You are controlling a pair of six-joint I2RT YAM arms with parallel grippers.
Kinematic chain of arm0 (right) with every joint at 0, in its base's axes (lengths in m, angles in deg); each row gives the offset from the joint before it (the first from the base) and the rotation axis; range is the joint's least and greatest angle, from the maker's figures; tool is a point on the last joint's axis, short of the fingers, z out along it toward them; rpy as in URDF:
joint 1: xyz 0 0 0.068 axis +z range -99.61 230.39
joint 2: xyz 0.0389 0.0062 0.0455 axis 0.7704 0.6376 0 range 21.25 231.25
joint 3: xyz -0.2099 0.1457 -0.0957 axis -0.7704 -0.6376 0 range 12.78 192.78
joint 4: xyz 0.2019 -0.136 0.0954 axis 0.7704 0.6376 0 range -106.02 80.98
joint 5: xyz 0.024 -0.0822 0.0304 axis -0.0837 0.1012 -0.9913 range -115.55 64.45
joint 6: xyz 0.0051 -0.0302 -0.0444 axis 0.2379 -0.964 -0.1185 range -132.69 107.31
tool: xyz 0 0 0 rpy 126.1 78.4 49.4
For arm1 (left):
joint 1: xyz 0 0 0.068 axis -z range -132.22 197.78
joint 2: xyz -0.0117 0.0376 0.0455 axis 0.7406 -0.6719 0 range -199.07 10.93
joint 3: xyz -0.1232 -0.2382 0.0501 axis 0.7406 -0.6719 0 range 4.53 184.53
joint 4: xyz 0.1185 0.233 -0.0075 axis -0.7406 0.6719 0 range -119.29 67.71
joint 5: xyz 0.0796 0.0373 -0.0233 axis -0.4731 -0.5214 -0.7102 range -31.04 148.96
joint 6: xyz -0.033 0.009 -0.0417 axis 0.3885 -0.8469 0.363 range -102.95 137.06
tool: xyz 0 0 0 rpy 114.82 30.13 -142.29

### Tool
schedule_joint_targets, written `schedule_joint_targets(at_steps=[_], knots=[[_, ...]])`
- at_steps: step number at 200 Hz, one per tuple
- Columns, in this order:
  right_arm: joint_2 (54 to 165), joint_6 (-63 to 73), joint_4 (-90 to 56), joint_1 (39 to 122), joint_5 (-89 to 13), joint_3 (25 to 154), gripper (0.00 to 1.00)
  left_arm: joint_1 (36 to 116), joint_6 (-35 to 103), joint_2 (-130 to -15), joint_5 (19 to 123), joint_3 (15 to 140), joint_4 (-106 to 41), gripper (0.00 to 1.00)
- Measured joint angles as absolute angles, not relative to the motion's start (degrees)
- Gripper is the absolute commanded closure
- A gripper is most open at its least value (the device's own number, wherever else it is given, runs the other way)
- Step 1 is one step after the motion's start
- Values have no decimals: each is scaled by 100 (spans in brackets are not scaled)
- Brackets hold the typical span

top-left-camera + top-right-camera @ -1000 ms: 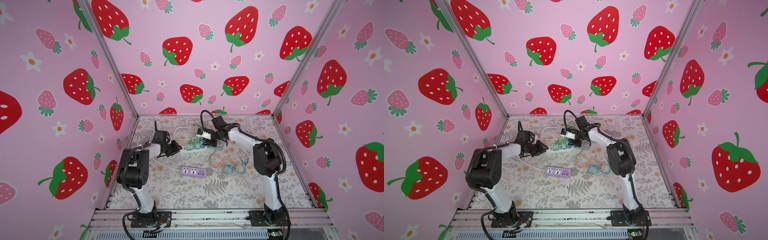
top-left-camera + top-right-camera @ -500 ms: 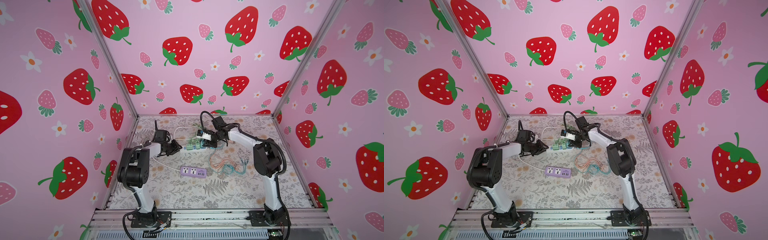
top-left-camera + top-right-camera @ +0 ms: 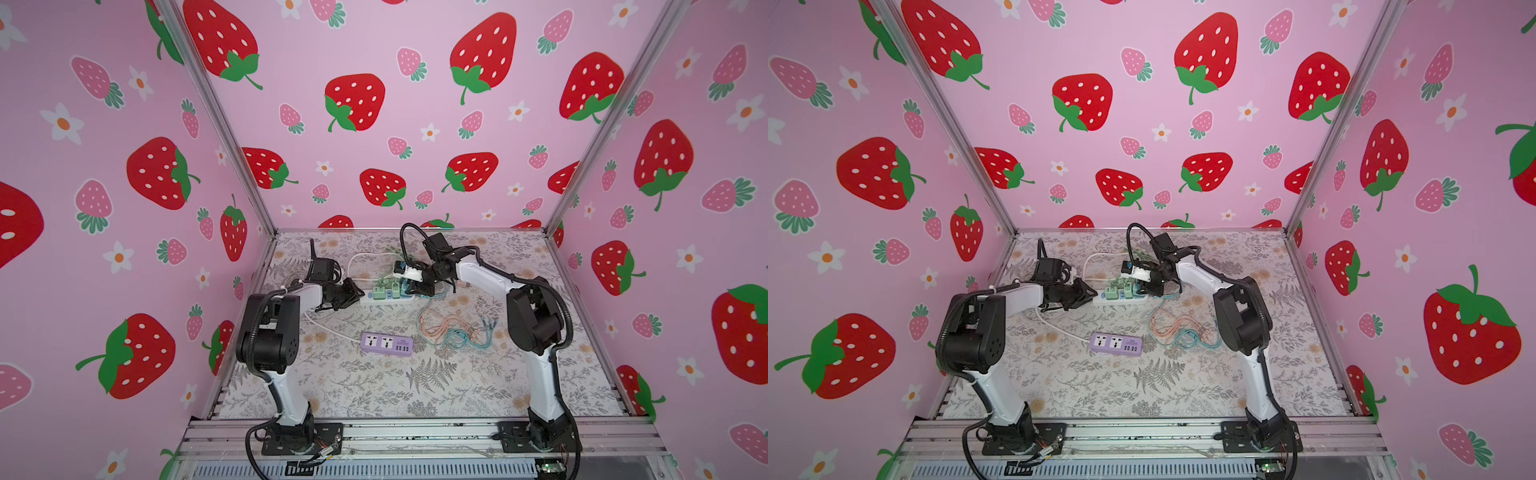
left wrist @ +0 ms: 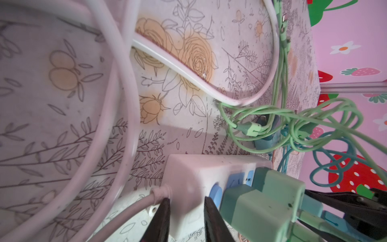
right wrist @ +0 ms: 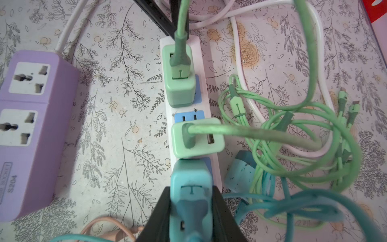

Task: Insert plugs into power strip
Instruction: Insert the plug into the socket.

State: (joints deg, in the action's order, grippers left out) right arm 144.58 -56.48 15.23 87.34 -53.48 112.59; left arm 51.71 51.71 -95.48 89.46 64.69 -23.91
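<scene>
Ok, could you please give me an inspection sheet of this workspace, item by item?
Surface: floral mat, flat.
Job's things: white power strip holds two mint green plugs; teal plug over the next socket, seating unclear; second teal plug lies loose beside the strip.
Clutter: purple power strip, sockets empty.
Grippers: left gripper fingers clamp the strip's cord end; right gripper fingers shut on the teal plug.
Cables: mint green cables and teal cables tangled; peach cables loose; white cords looped.
Surroundings: strawberry-print walls, metal rail.
</scene>
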Motion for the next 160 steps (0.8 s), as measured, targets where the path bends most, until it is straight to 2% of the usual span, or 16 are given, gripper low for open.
schedule_joint_targets(at_steps=[160], knots=[[14893, -5797, 2192, 8708, -5310, 11968, 100, 5101, 5066, -9585, 8966, 6556, -2222, 69]])
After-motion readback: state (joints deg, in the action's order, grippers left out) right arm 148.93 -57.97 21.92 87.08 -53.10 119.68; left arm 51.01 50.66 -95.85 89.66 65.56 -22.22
